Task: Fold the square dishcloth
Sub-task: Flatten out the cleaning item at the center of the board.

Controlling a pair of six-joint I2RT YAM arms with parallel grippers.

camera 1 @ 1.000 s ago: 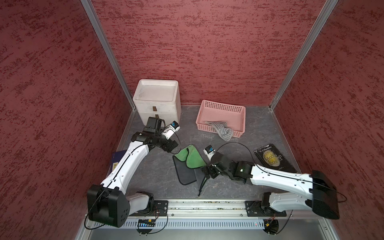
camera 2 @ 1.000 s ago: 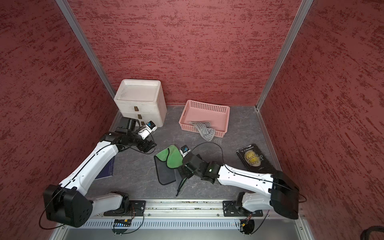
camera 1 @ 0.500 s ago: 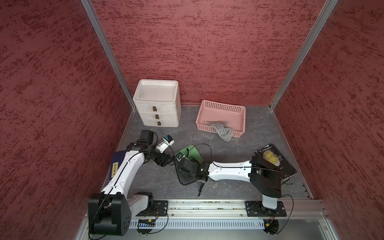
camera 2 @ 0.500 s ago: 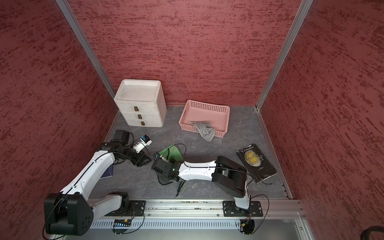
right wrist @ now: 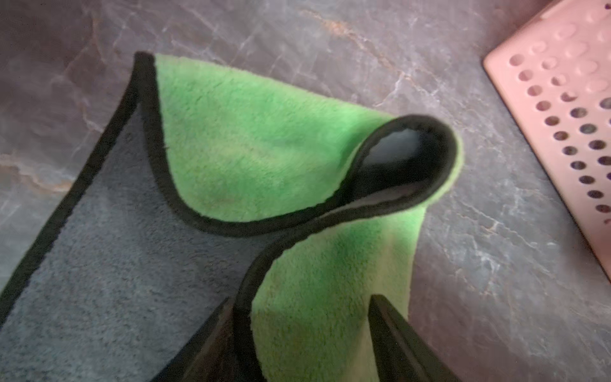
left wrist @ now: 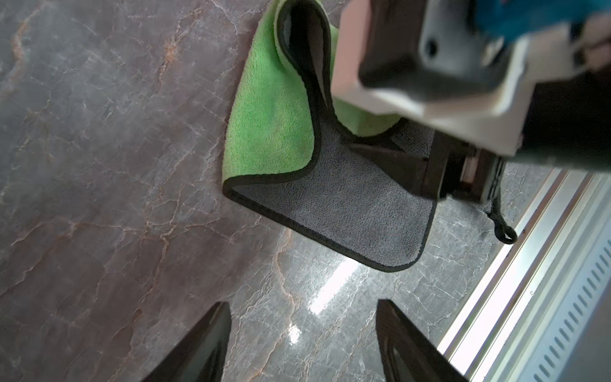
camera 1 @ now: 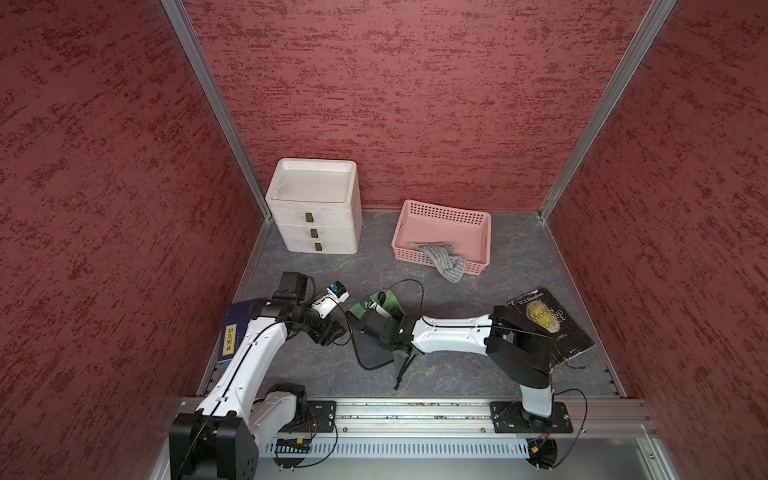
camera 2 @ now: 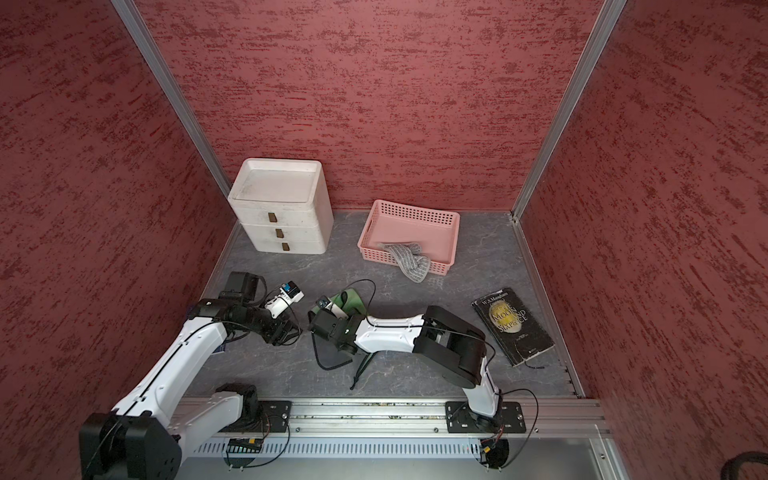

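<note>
The square dishcloth [camera 1: 376, 353], green on one face, grey on the other and edged in black, lies crumpled mid-table, also seen in a top view [camera 2: 332, 358]. Its green flaps [right wrist: 251, 158] curl up over the flat grey part [left wrist: 347, 211]. My right gripper [right wrist: 299, 301] is low on the cloth and open, with a green flap between its fingers; in both top views [camera 1: 368, 330] [camera 2: 328, 326] it covers the cloth's middle. My left gripper [left wrist: 302, 311] is open over bare table just left of the cloth [camera 1: 334, 332] and holds nothing.
A white drawer unit [camera 1: 313, 212] stands at the back left. Beside it, a grey striped rag [camera 1: 446, 264] hangs over the rim of a pink basket [camera 1: 440, 208]. A black book [camera 1: 548, 324] lies at the right, a blue notebook [camera 1: 239, 316] at the left. A black cord [camera 1: 405, 368] trails toward the front rail [camera 1: 415, 409].
My right arm has swung left onto the cloth and its jaws have narrowed. My left arm has come forward from beside the drawers to the cloth's left side.
</note>
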